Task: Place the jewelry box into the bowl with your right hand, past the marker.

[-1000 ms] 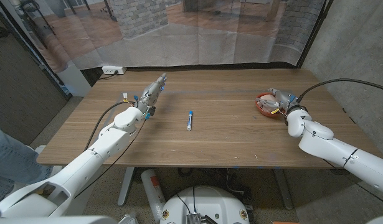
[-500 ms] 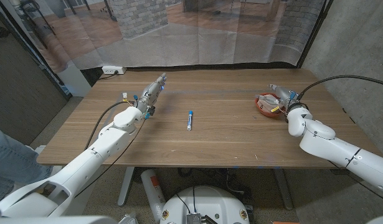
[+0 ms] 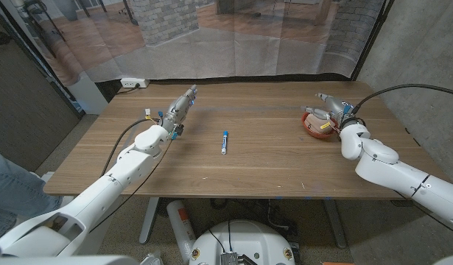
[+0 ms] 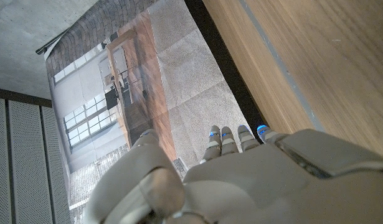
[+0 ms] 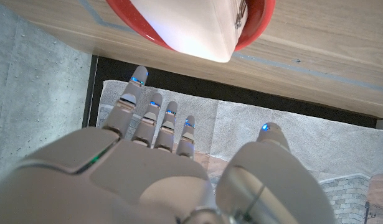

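1. A round red bowl [image 3: 313, 124] stood on the wooden worktop [image 3: 270, 158], and the white, rounded jewelry box with a small metal clasp [image 5: 191, 25] sat inside it; in the right wrist view the pale box took up most of the bowl's hollow, with the red rim curving around it.
2. The robot's right hand [image 3: 331, 110] hovered at the bowl, its fingers reaching over the far rim in the head view.
3. In the right wrist view the fingers [image 5: 155, 118] of that hand were straight and slightly spread, with the thumb standing apart to the side; they held nothing, and a gap showed between the fingertips and the box.
4. The jewelry box therefore lay just beyond the right hand's fingertips, near them but not touching.
5. A slim white marker with a blue cap [image 3: 224, 140] lay on the worktop well apart from the right hand, on the side toward the left hand and roughly between the two.
6. The left hand [image 3: 180, 108] was stretched out over the worktop well away from the marker, its fingers straight and close together, holding nothing.
7. In the left wrist view those fingertips [image 4: 231, 133] pointed past the worktop's far edge.
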Motion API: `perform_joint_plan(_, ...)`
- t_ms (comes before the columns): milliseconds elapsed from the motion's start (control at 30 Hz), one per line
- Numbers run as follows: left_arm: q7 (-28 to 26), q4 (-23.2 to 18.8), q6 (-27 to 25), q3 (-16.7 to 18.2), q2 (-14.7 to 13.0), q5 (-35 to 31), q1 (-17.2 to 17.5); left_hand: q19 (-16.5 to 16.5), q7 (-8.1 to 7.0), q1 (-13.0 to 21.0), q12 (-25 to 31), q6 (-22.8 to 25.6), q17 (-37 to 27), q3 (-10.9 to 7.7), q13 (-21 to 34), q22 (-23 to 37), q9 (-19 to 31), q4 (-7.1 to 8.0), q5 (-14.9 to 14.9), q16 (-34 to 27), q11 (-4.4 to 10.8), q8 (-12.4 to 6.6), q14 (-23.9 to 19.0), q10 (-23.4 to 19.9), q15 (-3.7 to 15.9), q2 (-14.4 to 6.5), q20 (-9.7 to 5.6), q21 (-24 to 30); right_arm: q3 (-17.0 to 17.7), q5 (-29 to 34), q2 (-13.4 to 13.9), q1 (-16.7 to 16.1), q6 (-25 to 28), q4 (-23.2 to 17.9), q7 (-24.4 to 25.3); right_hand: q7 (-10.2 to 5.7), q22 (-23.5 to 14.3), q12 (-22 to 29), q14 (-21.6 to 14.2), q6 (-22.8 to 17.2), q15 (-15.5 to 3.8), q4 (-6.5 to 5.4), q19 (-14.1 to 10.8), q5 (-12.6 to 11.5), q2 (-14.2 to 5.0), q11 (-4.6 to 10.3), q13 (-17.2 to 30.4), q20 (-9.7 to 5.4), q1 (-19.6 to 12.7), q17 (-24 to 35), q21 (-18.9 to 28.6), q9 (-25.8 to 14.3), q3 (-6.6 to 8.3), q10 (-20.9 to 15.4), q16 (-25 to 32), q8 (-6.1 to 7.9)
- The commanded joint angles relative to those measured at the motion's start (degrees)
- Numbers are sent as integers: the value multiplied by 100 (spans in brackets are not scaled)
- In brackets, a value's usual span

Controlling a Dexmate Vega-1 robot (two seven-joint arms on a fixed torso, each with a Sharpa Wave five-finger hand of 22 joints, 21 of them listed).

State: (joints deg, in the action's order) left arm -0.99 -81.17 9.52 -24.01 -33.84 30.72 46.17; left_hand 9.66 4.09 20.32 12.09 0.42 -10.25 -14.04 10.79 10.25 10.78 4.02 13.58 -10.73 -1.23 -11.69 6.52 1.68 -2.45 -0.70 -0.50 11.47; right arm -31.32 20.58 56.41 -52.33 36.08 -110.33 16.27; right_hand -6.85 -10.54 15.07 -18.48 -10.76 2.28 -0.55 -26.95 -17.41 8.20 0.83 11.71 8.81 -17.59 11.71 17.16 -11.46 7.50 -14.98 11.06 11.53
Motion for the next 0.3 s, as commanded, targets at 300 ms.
perform_joint_plan(300,26,99,104,-35,109,-3,-29,104,19,31,-20,44,-24,18,19,32,18,4,-21,-6,-24,3,-35,-11,-4,-18,22,24,124,114,72,-65,35,-161,-79,-22,-21,55,-92,-61,-24,-8,-71,-89,-118,-18,8,-46,-37,-2,-24,-5,4,-81,48,43)
